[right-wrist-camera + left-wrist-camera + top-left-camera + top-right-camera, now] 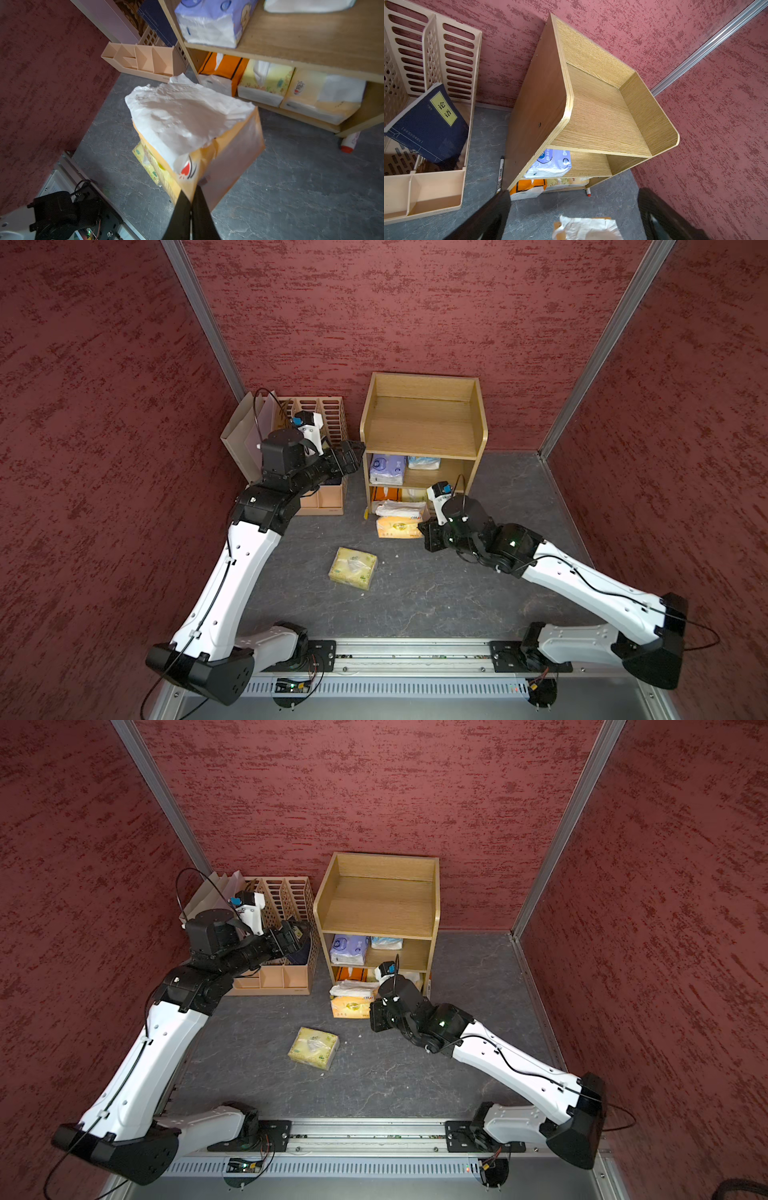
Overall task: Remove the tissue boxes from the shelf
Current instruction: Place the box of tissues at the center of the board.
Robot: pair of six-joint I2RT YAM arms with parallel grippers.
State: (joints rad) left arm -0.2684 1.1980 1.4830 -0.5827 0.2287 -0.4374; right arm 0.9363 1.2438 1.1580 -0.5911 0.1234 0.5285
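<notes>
Clutter ahead of the right end effector (191, 192): the light-wood three-tier shelf (481, 435), a purple soft tissue pack (387, 468) on its middle tier. From a low, outstretched arm it pinches a corner of the tan-orange, white-topped tissue pack (207, 133) before the bottom tier. The left end effector (353, 452) gapes wide beside the shelf's upper side. In the right wrist view the held pack half hides a pale yellow pack (149, 162) behind it.

White arms (232, 572), black joints (266, 506), cables (212, 597)
</notes>
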